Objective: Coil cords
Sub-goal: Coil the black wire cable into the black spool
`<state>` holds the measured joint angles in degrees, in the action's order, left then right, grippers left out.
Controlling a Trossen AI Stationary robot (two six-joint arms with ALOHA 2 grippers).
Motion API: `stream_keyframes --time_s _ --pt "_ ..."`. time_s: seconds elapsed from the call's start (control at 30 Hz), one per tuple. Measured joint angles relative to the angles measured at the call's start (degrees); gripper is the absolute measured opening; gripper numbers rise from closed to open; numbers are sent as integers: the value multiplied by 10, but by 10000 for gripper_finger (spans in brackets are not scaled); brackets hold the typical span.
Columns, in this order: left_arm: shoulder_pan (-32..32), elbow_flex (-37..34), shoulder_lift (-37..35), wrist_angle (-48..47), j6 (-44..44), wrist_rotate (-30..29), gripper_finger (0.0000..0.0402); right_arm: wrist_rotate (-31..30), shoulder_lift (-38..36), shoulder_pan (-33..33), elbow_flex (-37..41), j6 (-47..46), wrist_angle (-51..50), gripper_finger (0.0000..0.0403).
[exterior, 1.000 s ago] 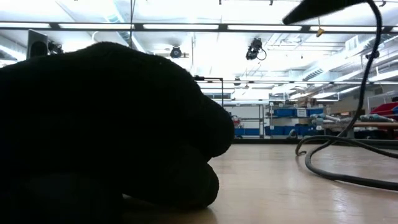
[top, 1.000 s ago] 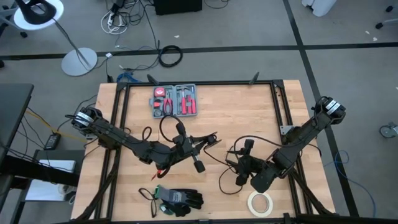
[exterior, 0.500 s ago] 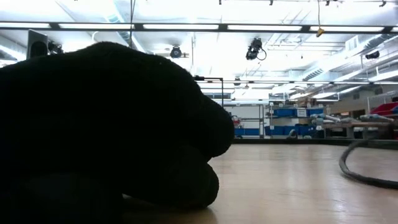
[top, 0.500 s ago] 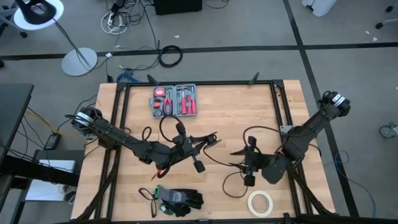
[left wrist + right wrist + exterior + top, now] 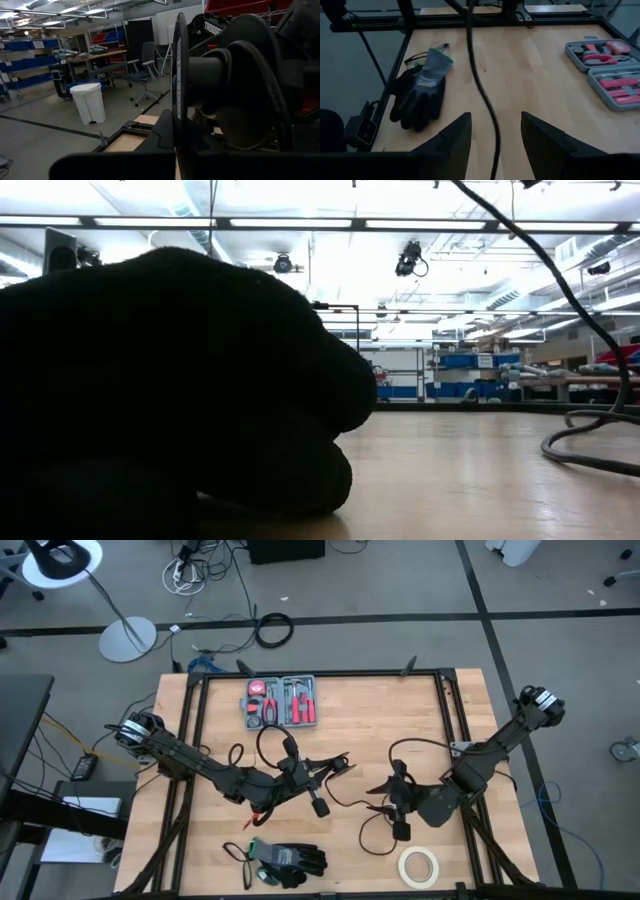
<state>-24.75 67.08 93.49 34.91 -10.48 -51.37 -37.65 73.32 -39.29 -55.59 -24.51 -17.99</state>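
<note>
Only one text can be read. In the left wrist view, white capital letters "TROSS" stand on a dark robot part (image 5: pixel 216 29) behind the black round disc (image 5: pixel 179 85); the rest of the word is hidden. The gloves (image 5: pixel 420 90) have a small mark on the grey cuff, but it is too small to read. Nothing else is readable.

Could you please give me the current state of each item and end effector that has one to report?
Thin black flexible cord: uncoiled, hanging down, its lower part in loose loops on the table.
Grey plastic tool case: open, tools showing.
Black work gloves: lying flat near the table's front edge.
Roll of white tape: lying flat.
Left end effector: shut.
Right end effector: open, the cord running between its fingers.
</note>
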Motion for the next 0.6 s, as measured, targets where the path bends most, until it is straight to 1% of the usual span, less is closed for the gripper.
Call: stream_keyframes --time_s 0.27,0.4,0.6 --pt "0 0 0 0 0 0 0 4 14 13 0 26 42 168" --pt "0 0 0 4 -4 0 0 29 39 20 0 56 87 167" --pt "0 0 0 13 -11 0 0 34 63 31 0 77 96 166"
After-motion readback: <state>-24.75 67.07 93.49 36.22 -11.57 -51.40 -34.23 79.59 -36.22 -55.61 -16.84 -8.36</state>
